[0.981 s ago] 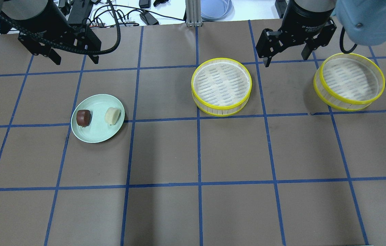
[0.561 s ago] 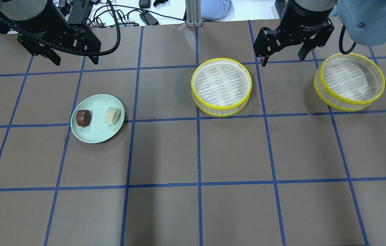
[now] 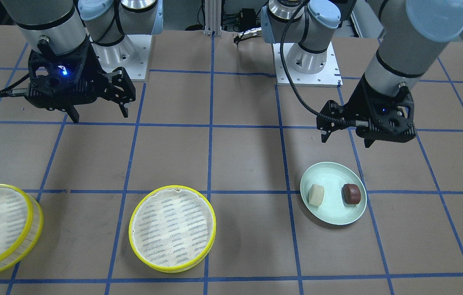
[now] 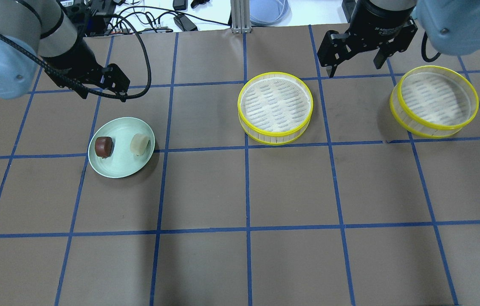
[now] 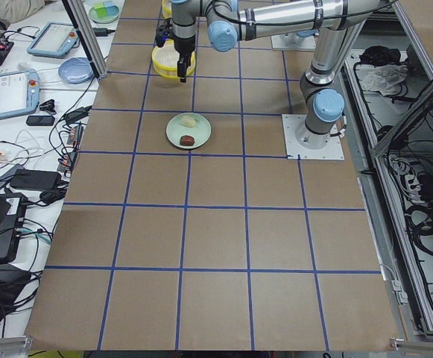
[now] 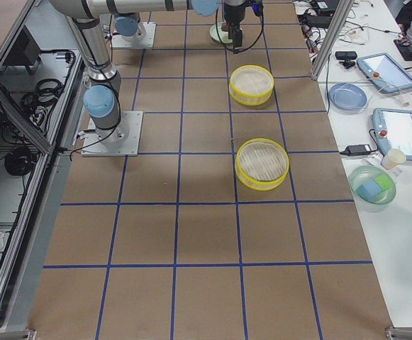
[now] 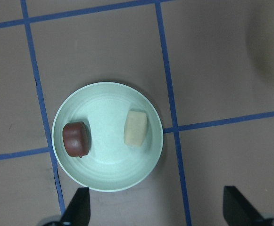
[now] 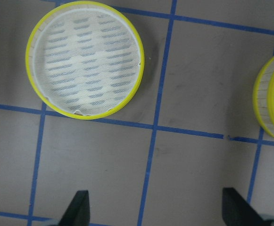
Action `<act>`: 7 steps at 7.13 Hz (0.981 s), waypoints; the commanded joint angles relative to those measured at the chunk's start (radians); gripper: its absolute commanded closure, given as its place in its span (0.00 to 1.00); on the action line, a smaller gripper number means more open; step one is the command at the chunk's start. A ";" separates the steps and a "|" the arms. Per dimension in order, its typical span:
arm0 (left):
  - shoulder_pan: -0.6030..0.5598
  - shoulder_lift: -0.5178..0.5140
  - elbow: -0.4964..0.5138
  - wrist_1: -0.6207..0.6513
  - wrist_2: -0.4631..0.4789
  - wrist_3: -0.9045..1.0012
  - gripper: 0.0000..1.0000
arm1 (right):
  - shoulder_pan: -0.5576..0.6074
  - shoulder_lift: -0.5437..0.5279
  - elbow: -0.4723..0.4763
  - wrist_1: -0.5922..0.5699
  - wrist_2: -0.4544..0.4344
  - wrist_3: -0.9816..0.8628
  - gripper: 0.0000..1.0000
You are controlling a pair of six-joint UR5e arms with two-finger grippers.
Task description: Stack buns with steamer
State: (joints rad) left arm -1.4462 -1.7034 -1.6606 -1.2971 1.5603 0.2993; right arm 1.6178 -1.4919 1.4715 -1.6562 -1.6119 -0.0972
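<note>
A table (image 4: 291, 187) covered in brown paper carried a grid of blue tape lines (image 4: 247, 191); a pale green plate (image 4: 122, 169) lay on it across one horizontal line of the tape. Past the table's far edge an aluminium post (image 4: 237, 17) stood on a white bench among black cables (image 4: 159, 19); a light blue dish (image 4: 267, 10) lay just beside the post. The same bench held a screen pendant (image 6: 383, 71), a second pendant (image 6: 402, 133) and a green bowl (image 6: 371, 185); the bowl held what looked like sponges.
</note>
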 commanded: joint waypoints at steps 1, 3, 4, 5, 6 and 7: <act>0.018 -0.082 -0.074 0.102 -0.029 0.110 0.00 | -0.086 0.022 0.001 -0.025 -0.018 -0.005 0.00; 0.018 -0.175 -0.076 0.104 -0.059 0.112 0.00 | -0.221 0.050 0.001 -0.027 0.034 -0.077 0.00; 0.018 -0.217 -0.076 0.108 -0.058 0.115 0.01 | -0.290 0.079 -0.002 -0.037 0.018 -0.172 0.00; 0.021 -0.247 -0.076 0.119 -0.055 0.118 0.02 | -0.387 0.135 -0.010 -0.130 0.017 -0.278 0.00; 0.041 -0.272 -0.076 0.128 -0.055 0.135 0.03 | -0.463 0.209 -0.017 -0.195 0.023 -0.385 0.00; 0.046 -0.294 -0.077 0.130 -0.052 0.164 0.17 | -0.498 0.278 -0.034 -0.267 0.018 -0.447 0.00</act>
State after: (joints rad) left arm -1.4104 -1.9677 -1.7368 -1.1728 1.5054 0.4358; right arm 1.1836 -1.2959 1.4531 -1.8390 -1.5917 -0.4493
